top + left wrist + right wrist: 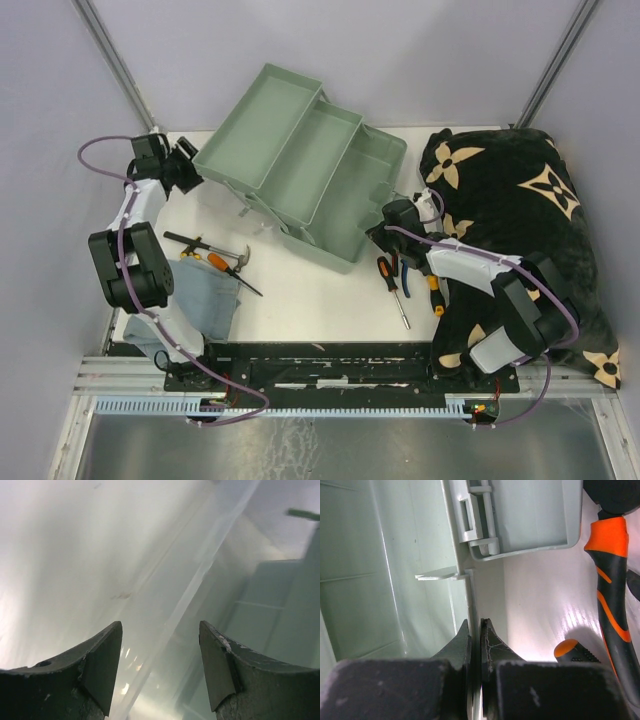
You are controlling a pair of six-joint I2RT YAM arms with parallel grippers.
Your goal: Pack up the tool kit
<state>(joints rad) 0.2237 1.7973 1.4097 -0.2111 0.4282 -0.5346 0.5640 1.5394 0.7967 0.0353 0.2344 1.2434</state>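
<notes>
Toolbox [300, 165] sat folded wide open, right gripper [475, 647] was pinching its thin wall edge, and left gripper [160, 667] hung spread apart right by the translucent lid [165, 590].

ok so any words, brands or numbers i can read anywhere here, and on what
None can be read.
The toolbox is plain pale green plastic with no label.
The black blanket carries only beige flower marks, no letters.
The orange and black tool handle shows no print.
</notes>
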